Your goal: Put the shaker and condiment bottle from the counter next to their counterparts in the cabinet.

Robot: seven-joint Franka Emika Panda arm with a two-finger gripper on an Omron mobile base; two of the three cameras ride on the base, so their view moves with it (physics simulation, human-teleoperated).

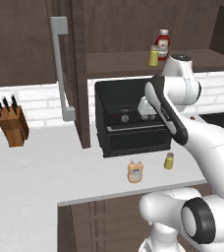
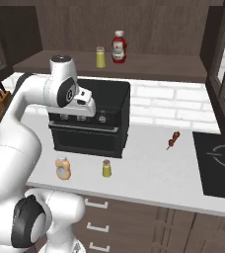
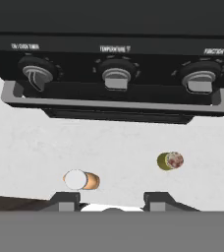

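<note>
I've got the gripper [image 3: 112,199] hanging above the surface [image 1: 35,172] in front of the black oven [image 2: 92,118], its fingertips set wide apart with nothing between them. Both items stand on the surface just before the oven: the peach bottle [image 3: 82,180] and the yellow shaker [image 3: 170,161], near each other but apart. Their partners, a second shaker [image 2: 100,57] and a red bottle [image 2: 118,47], wait on the shelf of the open cabinet [image 1: 79,74] above. I judge neither pick is started. To grab the shaker cleanly I'd keep the fingers wide, centre over its cap, come straight down and avoid nudging the bottle beside it.
</note>
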